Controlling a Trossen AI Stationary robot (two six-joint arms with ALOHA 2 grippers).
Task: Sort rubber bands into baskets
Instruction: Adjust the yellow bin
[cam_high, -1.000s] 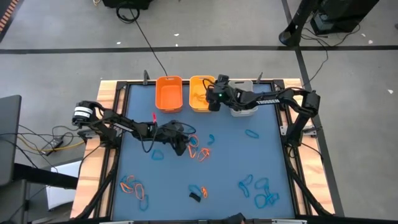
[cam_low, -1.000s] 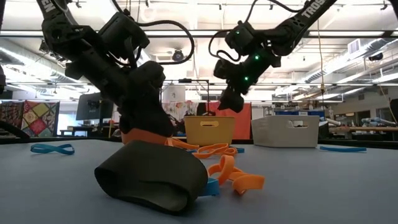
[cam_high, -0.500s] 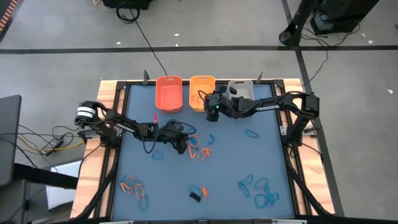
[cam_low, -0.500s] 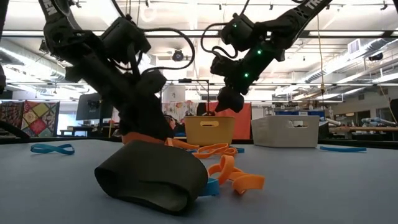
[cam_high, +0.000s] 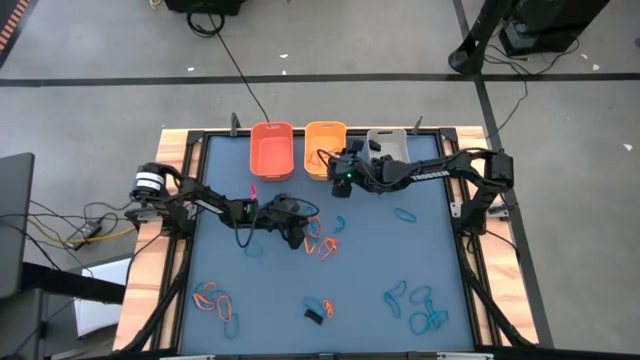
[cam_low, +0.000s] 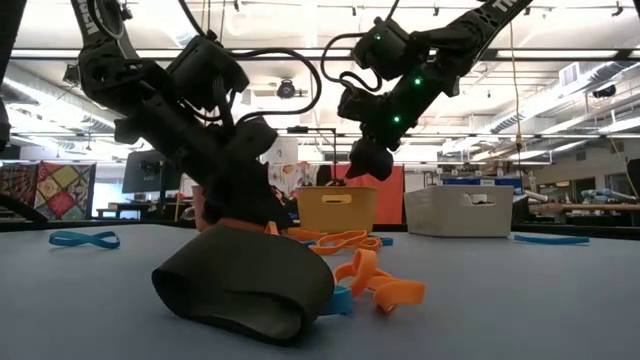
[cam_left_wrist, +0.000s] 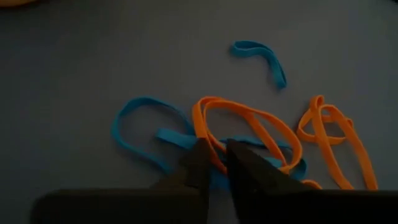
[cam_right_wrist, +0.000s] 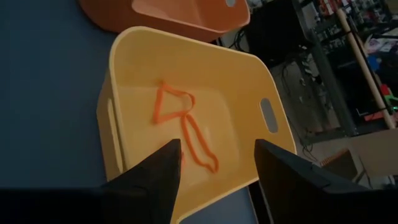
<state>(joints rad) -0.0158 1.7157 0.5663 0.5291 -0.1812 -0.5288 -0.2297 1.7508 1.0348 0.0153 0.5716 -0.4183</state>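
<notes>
Table (cam_high: 400, 260), blue-topped, bearing three baskets along its far edge: orange basket (cam_high: 271, 150), yellow-orange basket (cam_high: 323, 145), grey-white basket (cam_high: 388, 143). Left hand (cam_left_wrist: 214, 163): down on the central tangle of bands, fingers nearly pinched together over an orange rubber band (cam_left_wrist: 245, 127) where it crosses a blue rubber band (cam_left_wrist: 140, 127); whether the orange loop is actually gripped cannot be told, since the fingertips cover the contact point. Placement suggests a pick for sorting by colour. Right hand (cam_right_wrist: 217, 165): fingers spread, holding nothing, hanging just beside the near rim of the yellow-orange basket, which already holds orange bands (cam_right_wrist: 183, 127); likely positioned there after a drop. Remaining stock: loose blue and orange bands scattered toward the near left corner (cam_high: 215, 300) and near right corner (cam_high: 420, 305), one black band (cam_high: 314, 316) near the front centre. Low view is partly blocked by a dark band (cam_low: 245, 285) close to the lens. The orange basket looks empty; contents of the grey-white basket cannot be made out.
</notes>
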